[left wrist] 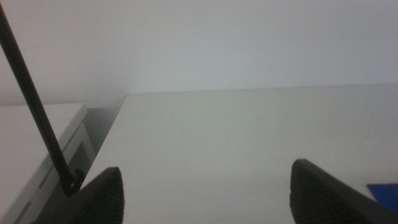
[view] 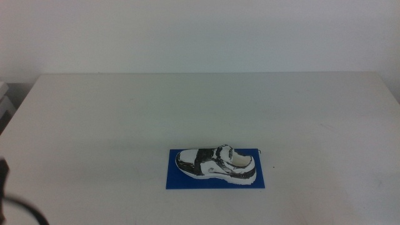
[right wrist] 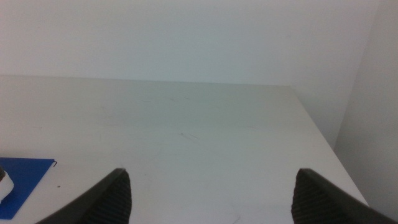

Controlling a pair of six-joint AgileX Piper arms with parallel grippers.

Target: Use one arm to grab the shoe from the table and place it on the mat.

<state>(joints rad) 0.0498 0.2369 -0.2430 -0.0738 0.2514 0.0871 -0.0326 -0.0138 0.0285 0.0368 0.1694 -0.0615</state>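
Note:
The shoe (view: pixel 217 164), white with black-grey panels, lies on its sole on the blue mat (view: pixel 178 178), toe to the left, near the front middle of the white table (view: pixel 200 106). No gripper is near it. My left gripper (left wrist: pixel 205 180) is open and empty over the table's left side; a corner of the mat (left wrist: pixel 384 194) shows beside it. Only a dark piece of the left arm (view: pixel 3 172) shows at the middle view's lower left. My right gripper (right wrist: pixel 213 180) is open and empty over the table's right side, with the mat (right wrist: pixel 25 177) and a sliver of the shoe (right wrist: pixel 3 183) in view.
A white shelf unit (left wrist: pixel 37 155) stands just off the table's left edge. A black cable (left wrist: pixel 34 106) runs down past the left gripper. A white wall lies behind the table. The table's right edge (right wrist: pixel 317 130) is close to the right gripper.

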